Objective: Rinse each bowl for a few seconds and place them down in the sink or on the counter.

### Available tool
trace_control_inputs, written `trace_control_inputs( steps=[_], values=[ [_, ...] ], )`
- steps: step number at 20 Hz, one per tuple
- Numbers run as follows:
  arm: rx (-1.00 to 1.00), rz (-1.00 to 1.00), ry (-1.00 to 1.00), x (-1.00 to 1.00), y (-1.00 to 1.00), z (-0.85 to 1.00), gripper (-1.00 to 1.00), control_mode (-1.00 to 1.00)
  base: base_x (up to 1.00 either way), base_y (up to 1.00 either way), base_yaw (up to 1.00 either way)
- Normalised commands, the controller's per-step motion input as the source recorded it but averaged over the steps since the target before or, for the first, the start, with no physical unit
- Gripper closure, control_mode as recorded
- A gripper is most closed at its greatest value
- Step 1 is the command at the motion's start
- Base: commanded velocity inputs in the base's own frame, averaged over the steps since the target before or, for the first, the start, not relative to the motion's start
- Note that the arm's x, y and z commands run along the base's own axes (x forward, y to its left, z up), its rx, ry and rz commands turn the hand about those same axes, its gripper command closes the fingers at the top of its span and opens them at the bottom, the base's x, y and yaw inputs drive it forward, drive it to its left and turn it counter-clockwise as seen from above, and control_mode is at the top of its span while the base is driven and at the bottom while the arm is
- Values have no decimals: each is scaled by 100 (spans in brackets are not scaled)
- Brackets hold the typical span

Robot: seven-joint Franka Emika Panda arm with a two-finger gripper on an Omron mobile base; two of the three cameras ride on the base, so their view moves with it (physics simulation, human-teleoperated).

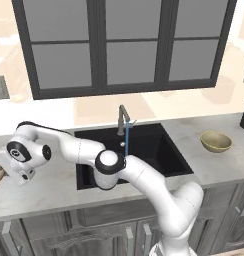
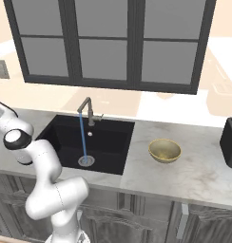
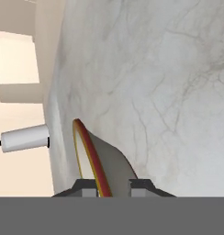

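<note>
Shallow bowl (image 3: 98,158): dark red rim with yellow edges, seen edge-on in the hand view, its rim running down between the two dark finger tips of the gripper (image 3: 113,186), which close on it from either side; the grey underside faces the counter (image 3: 169,82), whose marbled stone lies behind it. Pale cylindrical handle (image 3: 24,137): juts out beyond the counter edge, on the side away from the stone. Arm: in the left base view it reaches from the lower right across the front of the sink (image 1: 149,145) to the far left of the worktop, its elbow covering part of the basin's front wall. Sink: black, rectangular, set in the counter; grey faucet (image 2: 87,110) at its rear edge, with a thin blue stream of water (image 2: 82,137) falling to the round silver drain (image 2: 86,161). Olive-yellow bowl (image 2: 164,150): upright on the counter to the right of the sink, well apart from the arm. Dark appliance (image 2: 230,142): at the far right of the counter, cut by the picture's edge. Dark-framed window (image 2: 111,42): on the wall above the sink.
</note>
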Motion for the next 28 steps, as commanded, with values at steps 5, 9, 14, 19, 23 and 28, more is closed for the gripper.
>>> trace_control_inputs(
  steps=[5, 9, 14, 19, 23, 28],
  values=[
    [-4, 0, -3, -21, 8, 39, 100, -100, 0, 0, 0],
    [-10, -3, -5, -30, 30, 49, 100, -100, 0, 0, 0],
    [-9, -11, -1, -33, 6, 39, 100, -100, 0, 0, 0],
    [-5, -29, 0, -35, -5, 20, 100, -100, 0, 0, 0],
    [-4, -37, 0, -17, -2, 21, 100, -100, 0, 0, 0],
    [-4, -38, 0, -13, -3, 23, 100, -100, 0, 0, 0]
  ],
)
